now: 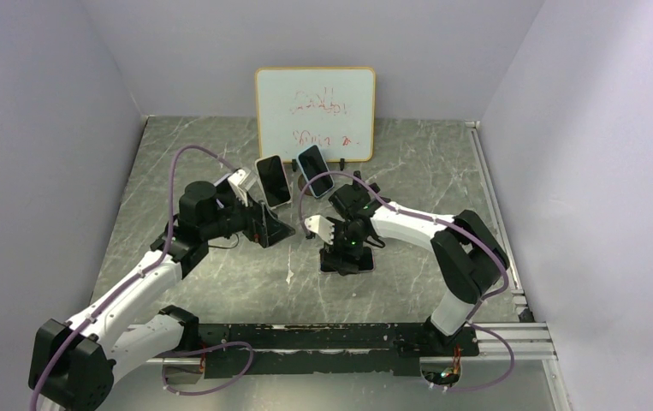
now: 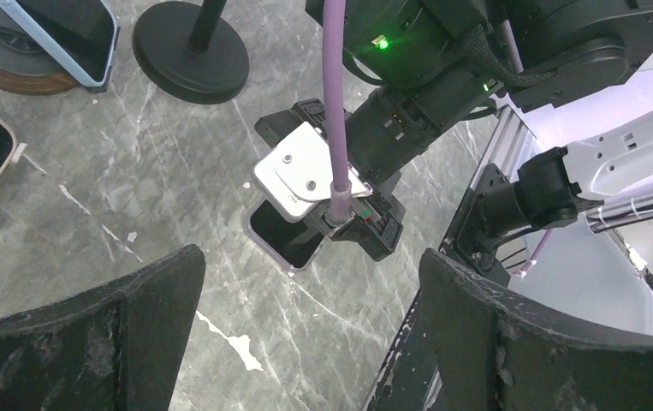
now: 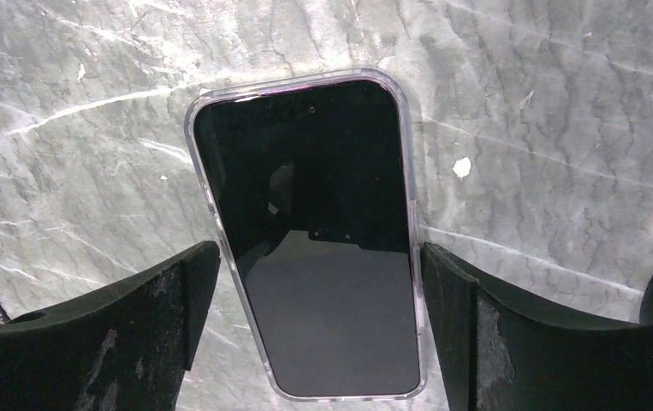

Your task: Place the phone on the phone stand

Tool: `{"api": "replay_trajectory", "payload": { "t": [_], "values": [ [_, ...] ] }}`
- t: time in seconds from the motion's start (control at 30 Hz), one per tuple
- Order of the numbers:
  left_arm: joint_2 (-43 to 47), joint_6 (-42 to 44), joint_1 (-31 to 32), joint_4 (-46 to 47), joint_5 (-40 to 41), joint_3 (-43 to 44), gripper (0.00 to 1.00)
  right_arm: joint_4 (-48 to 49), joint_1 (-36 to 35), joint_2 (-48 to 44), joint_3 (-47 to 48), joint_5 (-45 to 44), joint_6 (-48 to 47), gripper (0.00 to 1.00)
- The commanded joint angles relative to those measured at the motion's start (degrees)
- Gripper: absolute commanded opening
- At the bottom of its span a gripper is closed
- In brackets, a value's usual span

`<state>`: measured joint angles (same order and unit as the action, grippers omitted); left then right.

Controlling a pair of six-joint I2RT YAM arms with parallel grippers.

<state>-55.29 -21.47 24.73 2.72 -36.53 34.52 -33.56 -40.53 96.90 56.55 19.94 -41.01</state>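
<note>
A phone in a clear case (image 3: 314,231) lies flat, screen up, on the marble table. My right gripper (image 3: 318,274) is open and straddles the phone's lower half, one finger on each long edge; the right finger (image 3: 477,325) is close to the edge. In the top view the right gripper (image 1: 347,250) hangs over this phone (image 1: 350,264). The left wrist view shows the phone (image 2: 281,235) under the right gripper. A black round stand base with a post (image 2: 190,53) stands behind it; its top is out of view. My left gripper (image 1: 273,229) is open and empty, left of the phone.
Two other phones lean on stands in front of the whiteboard (image 1: 315,113): one with a light case (image 1: 273,181) and one with a blue case (image 1: 315,170), which sits on a round wooden base (image 2: 14,73). A metal rail (image 1: 498,214) runs along the table's right edge.
</note>
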Motion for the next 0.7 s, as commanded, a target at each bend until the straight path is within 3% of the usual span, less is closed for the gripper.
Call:
{"api": "replay_trajectory", "payload": {
  "t": [0.0, 0.23, 0.43, 0.67],
  "values": [
    [-0.5, -1.4, -0.9, 2.6, -2.5, -0.4, 0.99, 0.8, -0.6, -0.8, -1.1, 0.3, -0.2, 0.91],
    [-0.4, -3.0, -1.0, 1.6, 1.0, -1.8, 0.99, 4.4, -2.3, 1.2, -2.7, -4.3, 2.0, 0.88],
    [2.3, -14.1, -0.2, 9.0, 5.8, -10.0, 0.99, 9.3, -3.9, 0.9, -6.2, -6.9, 3.7, 0.86],
    [0.9, -19.1, 7.7, 15.4, 17.0, -16.9, 0.99, 11.4, -4.1, -0.8, -7.7, -5.3, 5.7, 0.67]
  ]
}}
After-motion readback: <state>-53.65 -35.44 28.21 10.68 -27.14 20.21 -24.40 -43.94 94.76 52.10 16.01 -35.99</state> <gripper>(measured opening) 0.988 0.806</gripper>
